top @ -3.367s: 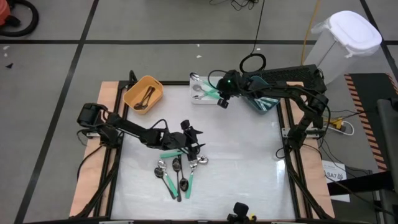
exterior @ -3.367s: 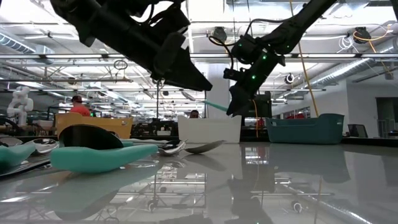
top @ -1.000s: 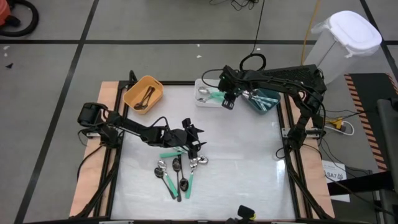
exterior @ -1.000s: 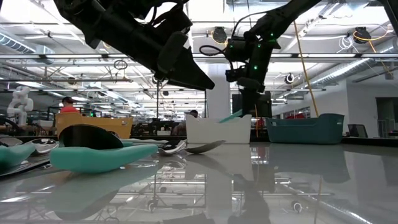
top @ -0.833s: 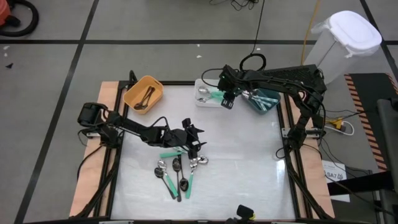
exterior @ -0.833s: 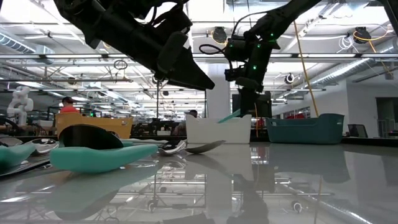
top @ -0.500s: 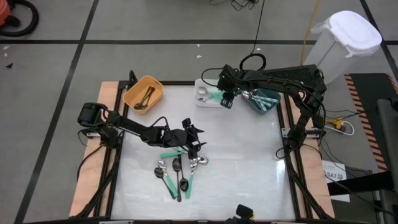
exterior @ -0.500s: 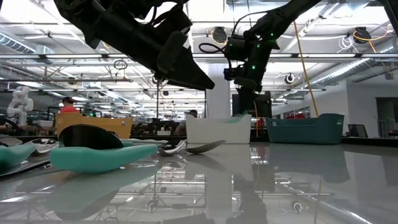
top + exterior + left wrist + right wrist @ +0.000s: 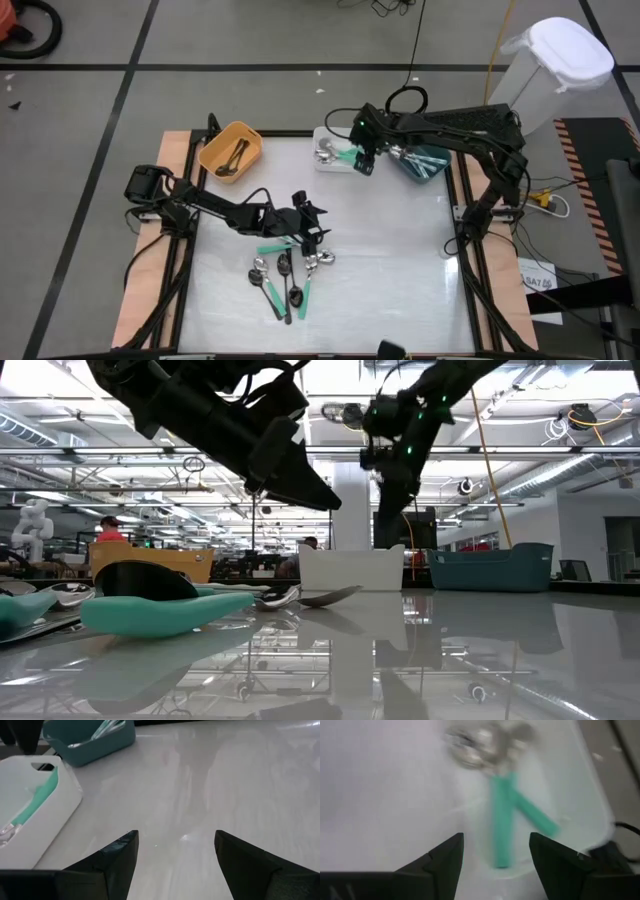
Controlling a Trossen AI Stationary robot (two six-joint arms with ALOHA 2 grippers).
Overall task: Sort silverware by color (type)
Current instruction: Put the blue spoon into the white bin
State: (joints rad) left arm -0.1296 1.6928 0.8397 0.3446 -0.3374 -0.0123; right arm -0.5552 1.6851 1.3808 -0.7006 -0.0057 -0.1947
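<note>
**Sorting status: partly complete**

My right pincer (image 9: 364, 160) hangs above the white bin (image 9: 322, 135), jaws apart, holding nothing. Mint-handled spoons (image 9: 506, 815) lie inside that bin. Toward my left arm from the white bin, the orange bin (image 9: 229, 150) holds dark-handled spoons. My left pincer (image 9: 309, 232), jaws apart, hovers over the unsorted spoons (image 9: 285, 280) on the desk (image 9: 400, 260).
</note>
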